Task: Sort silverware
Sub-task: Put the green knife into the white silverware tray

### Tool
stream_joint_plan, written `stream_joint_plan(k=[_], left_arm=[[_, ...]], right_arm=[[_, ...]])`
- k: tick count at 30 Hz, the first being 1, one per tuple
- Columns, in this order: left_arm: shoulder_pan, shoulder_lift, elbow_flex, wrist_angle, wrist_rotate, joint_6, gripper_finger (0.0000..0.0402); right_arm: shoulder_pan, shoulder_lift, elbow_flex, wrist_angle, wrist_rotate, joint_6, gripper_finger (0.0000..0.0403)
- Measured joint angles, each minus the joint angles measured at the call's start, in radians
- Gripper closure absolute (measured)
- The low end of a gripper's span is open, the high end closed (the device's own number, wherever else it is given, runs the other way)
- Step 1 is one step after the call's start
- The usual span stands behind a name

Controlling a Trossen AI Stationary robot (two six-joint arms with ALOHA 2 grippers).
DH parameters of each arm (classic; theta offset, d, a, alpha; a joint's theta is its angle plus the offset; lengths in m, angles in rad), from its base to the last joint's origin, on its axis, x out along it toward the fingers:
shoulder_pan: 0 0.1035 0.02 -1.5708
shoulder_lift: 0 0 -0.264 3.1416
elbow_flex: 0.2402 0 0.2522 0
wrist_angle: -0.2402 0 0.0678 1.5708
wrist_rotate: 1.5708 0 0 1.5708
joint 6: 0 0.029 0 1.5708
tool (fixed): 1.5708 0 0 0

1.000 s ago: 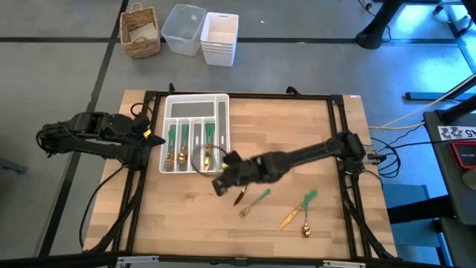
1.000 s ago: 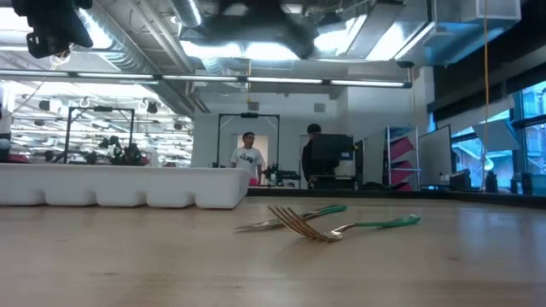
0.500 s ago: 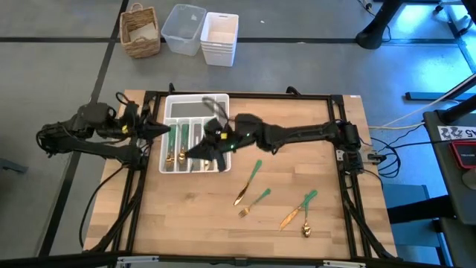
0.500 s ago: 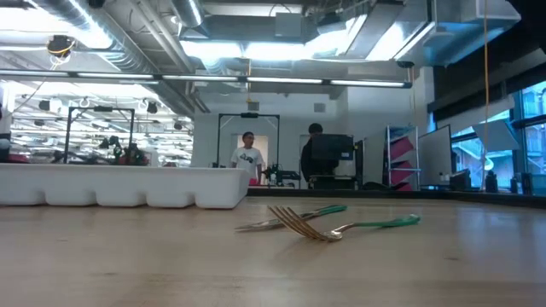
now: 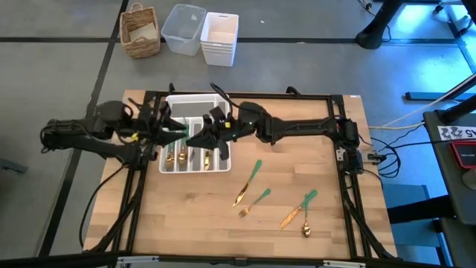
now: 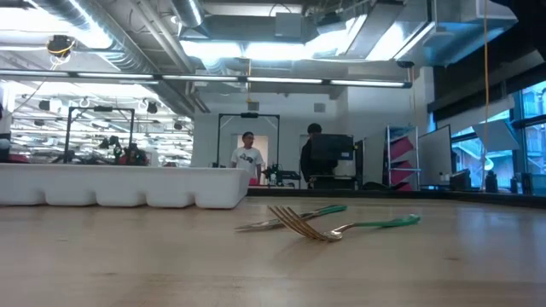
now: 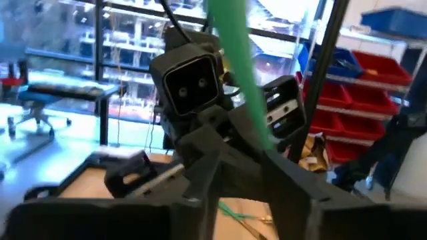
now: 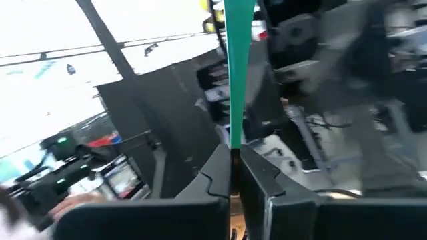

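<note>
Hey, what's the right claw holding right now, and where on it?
The right claw is shut on a piece of silverware, pinching its slim green handle; the head is hidden.

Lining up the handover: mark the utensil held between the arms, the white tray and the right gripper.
green-handled utensil (image 8: 236, 67): right wrist view, mid handle.
white tray (image 5: 195, 168): high view, near rim.
right gripper (image 8: 233, 175): right wrist view, between fingertips shut on the handle.

Overhead camera straight down on table (image 5: 297, 216), low camera level across it, wrist cameras close, facing each other
</note>
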Motion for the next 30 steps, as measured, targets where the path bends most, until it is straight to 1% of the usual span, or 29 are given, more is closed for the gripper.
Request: stream_joint_plan(k=[4,7,9,15,19,24,27,30], left_arm=[[0.000,0.059,-0.001,0.113,0.064,0.056,0.0265],[0.001,0.085,-0.001,0.180,0.116,0.056,0.0257],[0.001,0.094,-0.001,0.197,0.124,0.056,0.0257],[0.000,0.086,-0.001,0.199,0.131,0.053,0.0269],[-0.001,0.042,0.001,0.200,0.137,0.046,0.0270],[0.000,-0.014,0.001,0.154,0.137,0.006,0.0272],[0.000,-0.017,0.001,0.156,0.136,-0.007,0.0272],[0.000,0.015,0.001,0.165,0.136,-0.012,0.0272]], right_arm=[[0.002,0.000,0.000,0.021,-0.048,-0.004,0.0391],[0.003,-0.001,0.002,0.051,-0.082,-0.005,0.0390],[0.003,-0.001,0.002,0.067,-0.097,-0.005,0.0390],[0.002,-0.001,0.001,0.064,-0.129,-0.002,0.0389],[0.001,0.000,0.000,0.058,-0.153,-0.002,0.0389],[0.001,0.000,0.000,0.061,-0.148,-0.002,0.0389],[0.001,0.000,0.000,0.059,-0.140,-0.002,0.0389],[0.001,0.000,0.000,0.048,-0.128,-0.016,0.0389]])
